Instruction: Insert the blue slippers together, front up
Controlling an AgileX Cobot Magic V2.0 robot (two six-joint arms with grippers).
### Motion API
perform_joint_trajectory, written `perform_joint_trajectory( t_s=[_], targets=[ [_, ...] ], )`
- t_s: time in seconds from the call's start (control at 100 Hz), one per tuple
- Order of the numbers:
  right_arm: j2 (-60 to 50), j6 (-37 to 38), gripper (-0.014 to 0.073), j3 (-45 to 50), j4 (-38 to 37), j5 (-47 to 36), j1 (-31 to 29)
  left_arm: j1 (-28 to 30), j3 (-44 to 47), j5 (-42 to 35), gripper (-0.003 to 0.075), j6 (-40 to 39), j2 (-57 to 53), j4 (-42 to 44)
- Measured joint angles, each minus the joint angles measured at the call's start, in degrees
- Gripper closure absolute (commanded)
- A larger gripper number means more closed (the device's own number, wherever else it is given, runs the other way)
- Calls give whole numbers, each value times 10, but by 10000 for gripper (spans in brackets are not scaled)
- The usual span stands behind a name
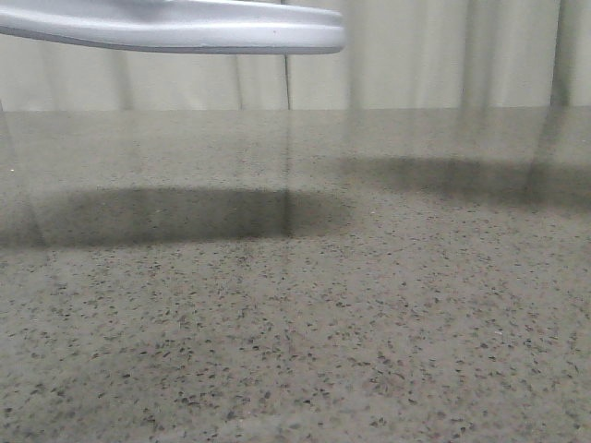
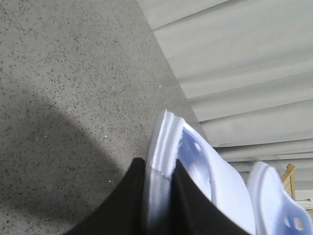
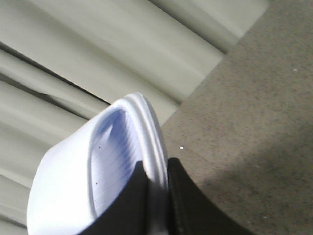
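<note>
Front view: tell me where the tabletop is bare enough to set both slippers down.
The speckled table shows bare from the near edge to the curtain. The crowding is overhead: one slipper hangs upper left, clamped by the left gripper; the right gripper clamps the other.

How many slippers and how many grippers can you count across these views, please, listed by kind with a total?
Blue slippers: 2, one held by the left gripper, with the second slipper visible beside it; that second one is held by the right gripper.
Grippers: 2, each clamped on a slipper's sole edge.
Total: 4
</note>
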Motion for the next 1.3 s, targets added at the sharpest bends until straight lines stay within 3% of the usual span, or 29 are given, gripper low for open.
perform_joint_trajectory(
  t_s=[0.38,0.78,1.3],
  targets=[
    [-26,0,701,-50,42,181,0,0,0,14,701,5,0,-5],
    [-16,-6,701,-50,83,253,0,0,0,66,701,85,0,-94],
    [37,-220,701,-50,290,284,0,0,0,112,701,128,0,-150]
  ],
)
